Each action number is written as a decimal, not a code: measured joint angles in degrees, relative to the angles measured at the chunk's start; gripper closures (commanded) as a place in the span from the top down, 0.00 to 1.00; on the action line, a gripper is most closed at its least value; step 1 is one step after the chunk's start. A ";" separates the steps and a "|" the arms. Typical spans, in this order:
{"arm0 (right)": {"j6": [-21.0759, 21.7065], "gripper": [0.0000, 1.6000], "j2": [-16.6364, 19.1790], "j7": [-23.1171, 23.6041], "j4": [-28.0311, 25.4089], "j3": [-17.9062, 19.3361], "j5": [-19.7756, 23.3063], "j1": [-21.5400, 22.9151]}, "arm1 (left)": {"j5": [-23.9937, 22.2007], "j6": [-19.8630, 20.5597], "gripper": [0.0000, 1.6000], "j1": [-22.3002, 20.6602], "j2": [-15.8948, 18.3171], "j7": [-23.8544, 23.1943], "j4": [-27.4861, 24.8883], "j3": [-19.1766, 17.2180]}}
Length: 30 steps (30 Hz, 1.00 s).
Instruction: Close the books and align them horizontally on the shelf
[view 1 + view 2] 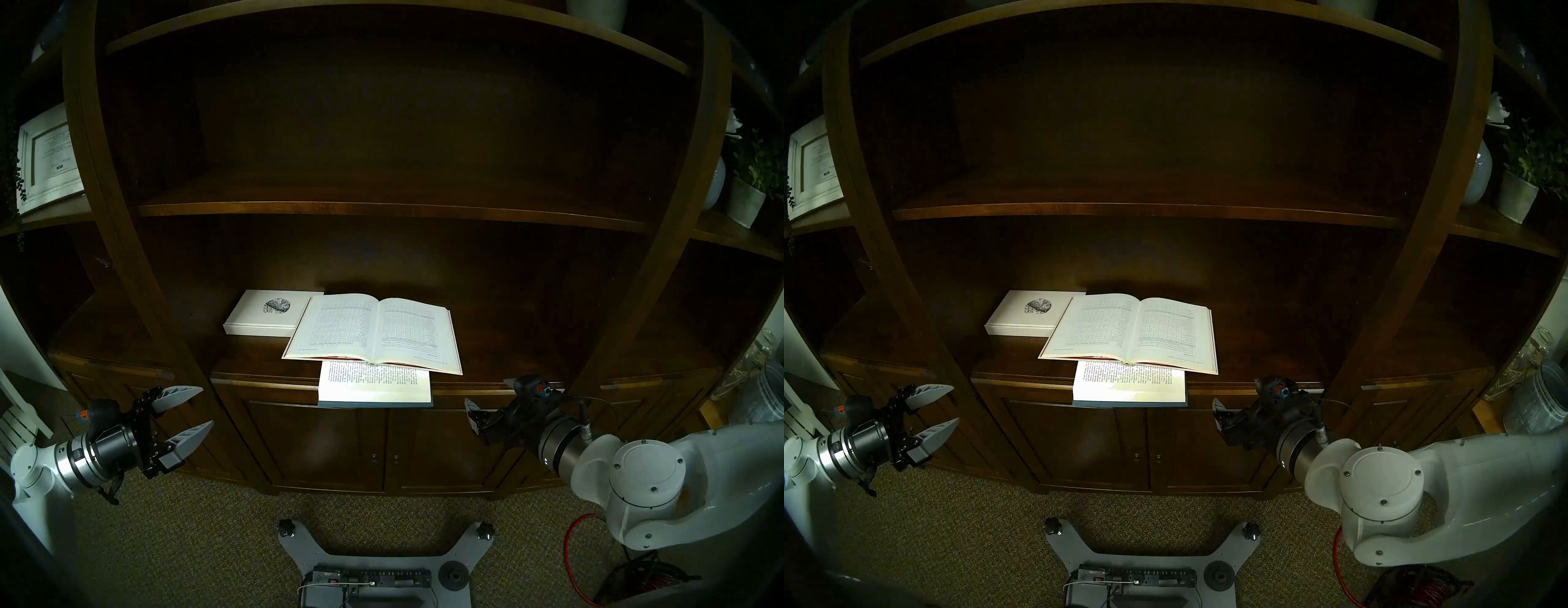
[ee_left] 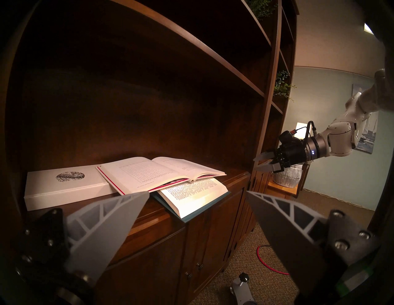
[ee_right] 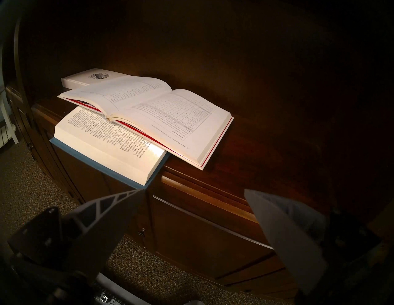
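Head views show both open books (image 1: 373,335) laid overlapping on the shelf (image 1: 509,339), well apart from the spread-jawed left gripper (image 1: 186,414) and right gripper (image 3: 191,204).

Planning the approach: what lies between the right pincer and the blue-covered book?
Nothing: in the right wrist view only open air separates the right pincer from the blue-covered book.

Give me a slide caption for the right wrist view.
Two open books overlapping on the dark wooden ledge, blue-covered one overhanging.
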 measured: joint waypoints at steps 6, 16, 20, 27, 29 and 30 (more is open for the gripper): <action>0.00 1.00 0.00 -0.01 0.01 -0.06 0.02 0.00 | 0.83 1.52 1.00 1.47 0.11 0.01 -2.28 1.51; -0.01 1.00 0.00 -0.02 0.03 -0.12 0.03 0.01 | 1.49 8.83 1.00 3.55 -0.09 2.93 -9.30 4.78; -0.01 1.00 0.00 -0.02 0.03 -0.14 0.04 0.01 | 2.14 13.41 1.00 3.14 0.04 7.59 -11.55 7.52; -0.01 1.00 -0.01 -0.03 0.04 -0.17 0.05 0.01 | 2.30 20.65 1.00 0.67 1.08 15.34 -12.88 12.49; -0.01 1.00 -0.01 -0.04 0.04 -0.18 0.06 0.01 | 2.60 23.05 1.00 -0.41 1.34 17.91 -13.46 13.87; -0.01 1.00 -0.01 -0.04 0.04 -0.18 0.06 0.01 | 2.79 23.75 1.00 -0.77 1.41 18.79 -13.64 14.37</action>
